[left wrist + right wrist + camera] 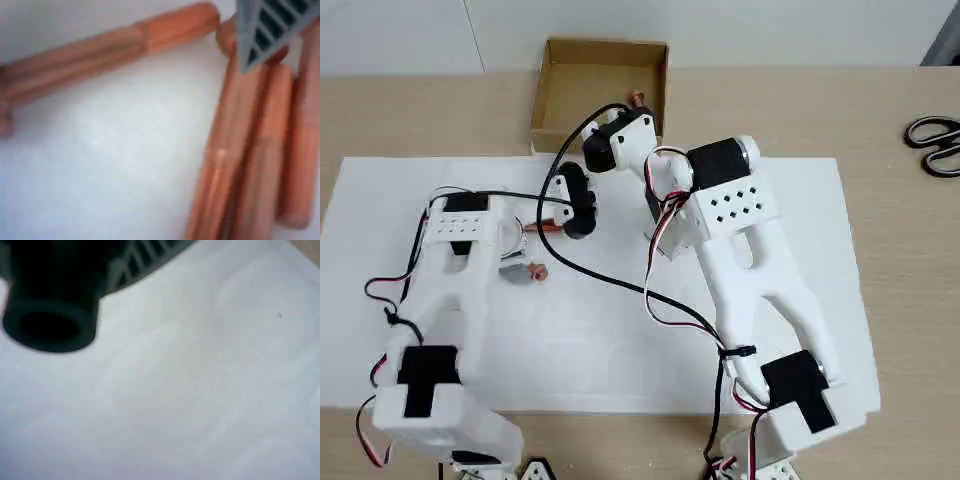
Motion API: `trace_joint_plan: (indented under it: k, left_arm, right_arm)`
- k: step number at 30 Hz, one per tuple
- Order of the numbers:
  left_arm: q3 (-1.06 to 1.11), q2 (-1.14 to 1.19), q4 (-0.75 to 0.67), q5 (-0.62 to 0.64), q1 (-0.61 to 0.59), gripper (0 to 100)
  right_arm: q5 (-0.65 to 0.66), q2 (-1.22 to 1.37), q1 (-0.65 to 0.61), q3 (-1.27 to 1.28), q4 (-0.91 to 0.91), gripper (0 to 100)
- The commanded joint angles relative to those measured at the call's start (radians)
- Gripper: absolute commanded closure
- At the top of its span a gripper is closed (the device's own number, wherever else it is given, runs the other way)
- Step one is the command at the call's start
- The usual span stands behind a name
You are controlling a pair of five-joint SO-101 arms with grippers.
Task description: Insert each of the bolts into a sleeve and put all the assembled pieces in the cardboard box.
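The copper-coloured pieces lie on the white sheet right under my left fingers. Several sit side by side, touching along their lengths, and a lone piece lies apart from them at an angle. My ribbed grey fingertip hangs just over one end of the bunch. I cannot tell whether my left fingers are open or closed. The cardboard box stands on the bench just past the sheet's far edge, well apart from the pieces. A copper end shows at the box's wall beside my right arm's wrist, but I cannot tell whether it lies inside the box. My right fingers are over the sheet, to the right of my left fingers. I cannot tell their state either. In the right wrist view a black hollow cylinder sits close over the sheet. A pair of scissors lies on the bench far off to the right.
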Motion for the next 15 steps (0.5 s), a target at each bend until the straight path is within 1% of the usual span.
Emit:
trace_joint_plan:
  k: [1,3,5,12,15]
  left_arm:
    - [-0.008,0.026,-0.044,-0.023,0.008,68]
    - [-0.008,0.049,-0.052,-0.023,0.008,68]
    - [-0.008,0.066,-0.052,-0.023,0.011,72]
    - [-0.005,0.078,-0.046,-0.023,0.046,90]
    - [-0.004,0.078,-0.041,-0.018,0.06,92]
  right_arm:
    - [-0.008,-0.056,0.012,-0.005,0.001,99.5]
    - [-0.008,-0.056,0.012,-0.005,0.001,99.5]
    - [-0.008,-0.056,0.012,-0.005,0.001,99.5]
    - [-0.008,-0.056,0.012,-0.005,-0.001,99.5]
    - [-0.008,-0.056,0.012,-0.005,-0.001,99.5]
